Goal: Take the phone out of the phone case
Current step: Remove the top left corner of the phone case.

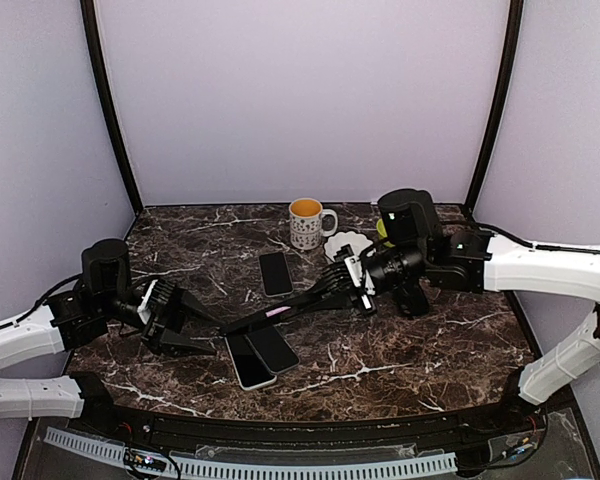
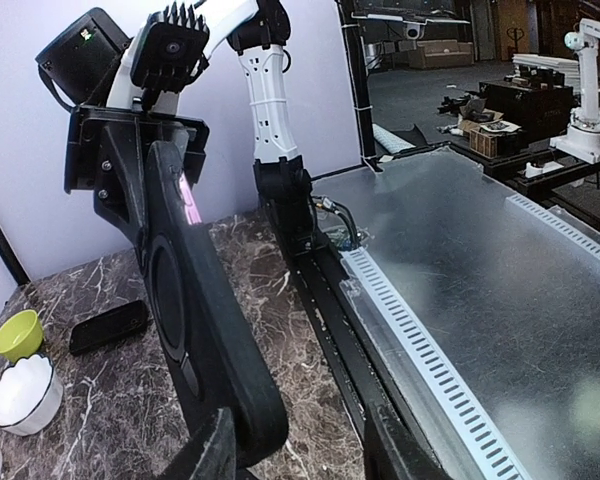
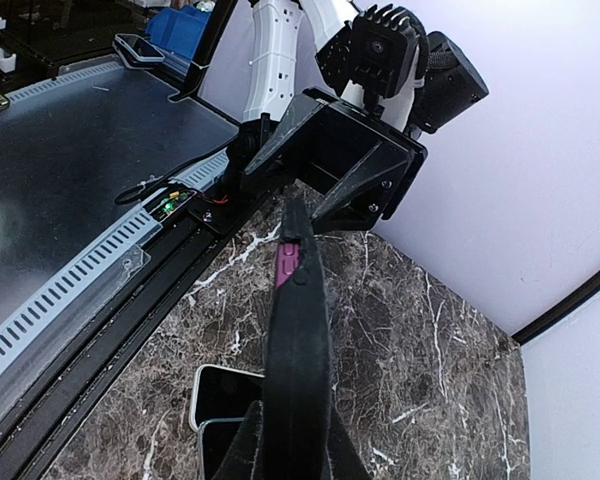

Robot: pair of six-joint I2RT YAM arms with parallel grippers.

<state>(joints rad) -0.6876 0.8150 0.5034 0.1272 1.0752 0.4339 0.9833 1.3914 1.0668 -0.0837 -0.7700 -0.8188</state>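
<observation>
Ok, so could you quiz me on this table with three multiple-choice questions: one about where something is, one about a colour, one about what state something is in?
1. Where does the mug stand?
A) at the back of the table, near the wall
B) at the front edge, between the arm bases
C) on the floor

2. What colour is the small bowl beside the white scalloped bowl?
A) red
B) lime green
C) blue

3. How is the black phone case sitting?
A) lying flat on the table
B) held up off the table by the right gripper
C) tucked inside the mug

Answers:
1 A, the mug sits close to the back wall.
2 B, its rim and inside are lime green.
3 B, the right gripper's fingers clamp one end and the case slants above the marble.
</observation>
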